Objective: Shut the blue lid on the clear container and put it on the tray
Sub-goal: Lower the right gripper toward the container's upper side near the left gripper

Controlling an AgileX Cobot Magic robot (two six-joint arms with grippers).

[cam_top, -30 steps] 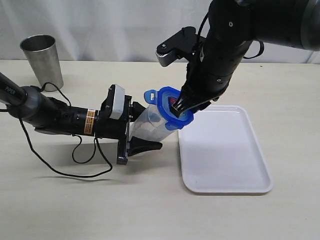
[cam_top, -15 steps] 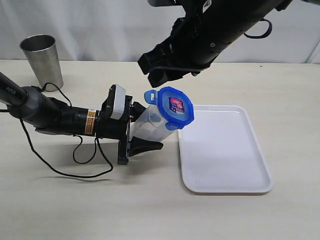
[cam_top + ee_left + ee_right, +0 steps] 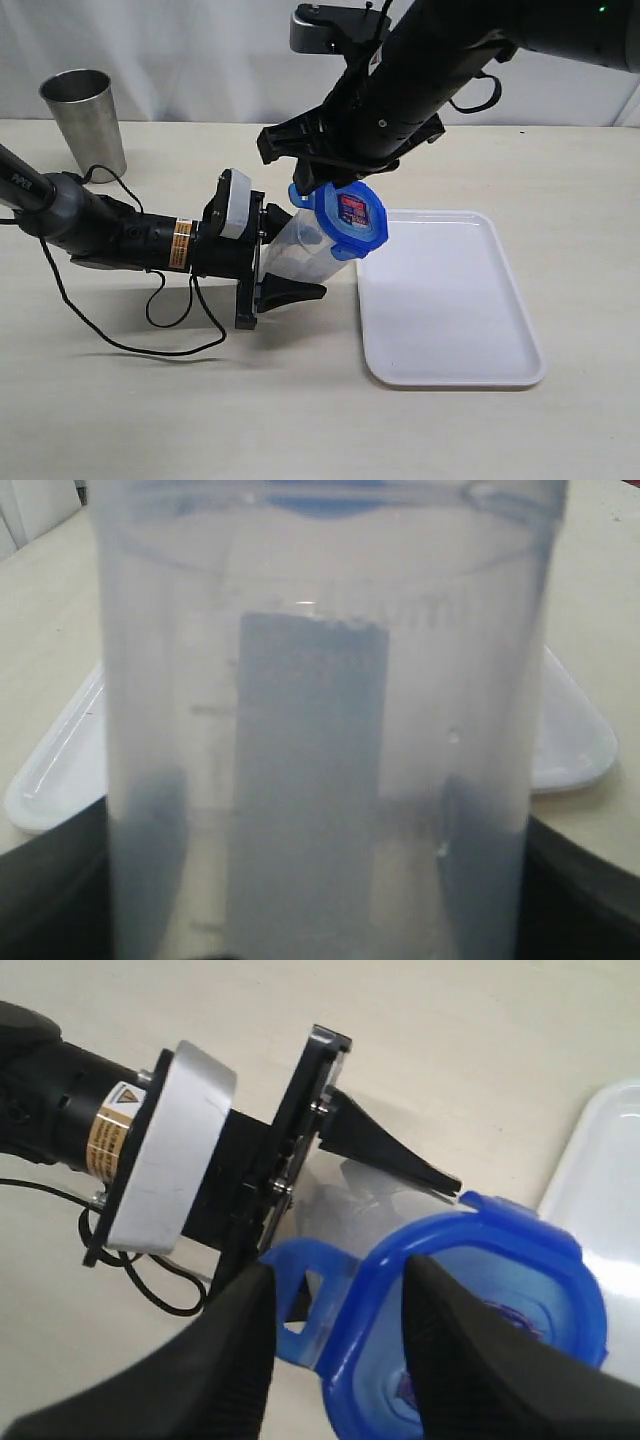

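The clear container (image 3: pixel 308 242) lies tilted toward the tray (image 3: pixel 450 300), with my left gripper (image 3: pixel 290 262) shut on its body. The blue lid (image 3: pixel 352 218) sits on its mouth, red-and-white sticker facing out. My right gripper (image 3: pixel 322 188) hangs open at the lid's upper-left edge. In the right wrist view the right gripper (image 3: pixel 335 1280) straddles the lid (image 3: pixel 500 1300) rim beside a raised flap (image 3: pixel 310 1300). In the left wrist view the container (image 3: pixel 320 730) fills the frame, and the left gripper (image 3: pixel 320 880) shows as dark fingers through its wall.
A grey steel cup (image 3: pixel 85 120) stands at the back left. A black cable (image 3: pixel 160 320) loops on the table under the left arm. The white tray (image 3: pixel 575 740) lies just beyond the container's mouth.
The right gripper left the lid's centre, rose, shifted left and came back down at the lid's upper-left flap. The left gripper and container have stayed put.
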